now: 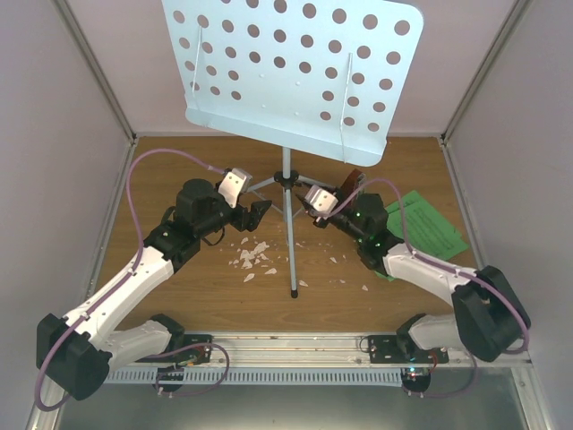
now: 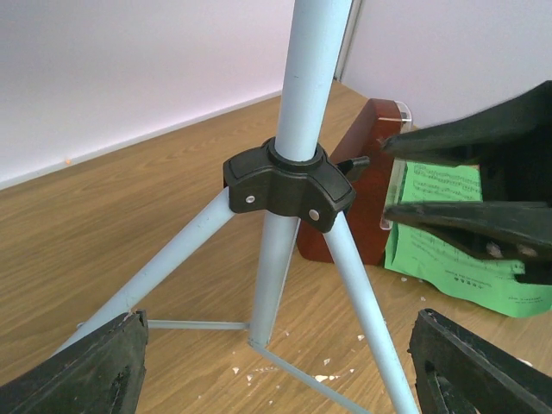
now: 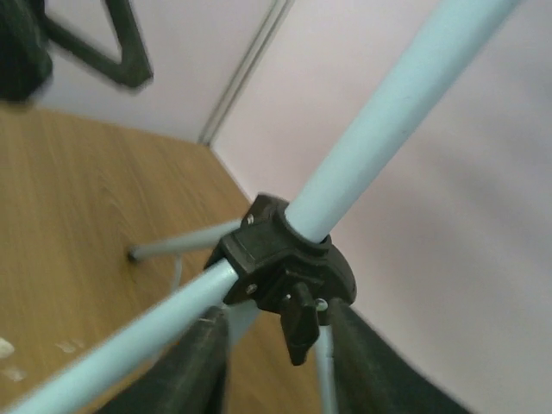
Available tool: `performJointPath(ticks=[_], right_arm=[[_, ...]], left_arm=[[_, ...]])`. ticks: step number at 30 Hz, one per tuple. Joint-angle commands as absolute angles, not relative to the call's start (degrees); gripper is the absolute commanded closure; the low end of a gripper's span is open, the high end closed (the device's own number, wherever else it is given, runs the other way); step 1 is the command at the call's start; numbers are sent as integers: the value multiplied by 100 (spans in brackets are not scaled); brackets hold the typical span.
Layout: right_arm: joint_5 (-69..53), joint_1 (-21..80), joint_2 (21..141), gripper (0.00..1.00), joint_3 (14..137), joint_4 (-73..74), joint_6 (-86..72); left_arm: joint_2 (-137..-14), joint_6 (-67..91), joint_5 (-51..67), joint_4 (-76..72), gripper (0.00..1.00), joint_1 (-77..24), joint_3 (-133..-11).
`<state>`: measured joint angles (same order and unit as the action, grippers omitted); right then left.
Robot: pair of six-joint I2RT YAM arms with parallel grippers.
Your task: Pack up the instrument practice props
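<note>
A wooden table fills the floor of the cell, its grain running left to right. White crumbs lie scattered around its middle, the thickest patch left of centre, with a few single flakes off to the right. Plain pale walls close in the left, back and right sides, joined by grey metal posts. A metal rail runs along the near edge, with a slotted white strip just in front of it.

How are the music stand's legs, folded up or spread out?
Spread out. The legs fan apart from the black hub down to the wooden table, holding the pole upright.
</note>
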<state>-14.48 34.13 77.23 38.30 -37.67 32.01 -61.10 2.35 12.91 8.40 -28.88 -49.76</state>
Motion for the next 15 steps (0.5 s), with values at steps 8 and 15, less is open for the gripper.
performJointPath(ticks=[8,15], right_arm=[[-2138,3470,6688,46,3614,-3764,-2040],[-1817,3498,6592,48,3789,-3293,-6477]], left_arm=[[-6036,158,1277,642,17,-2909,-5067],[-6037,158,1279,640,17,-2909,-5065]])
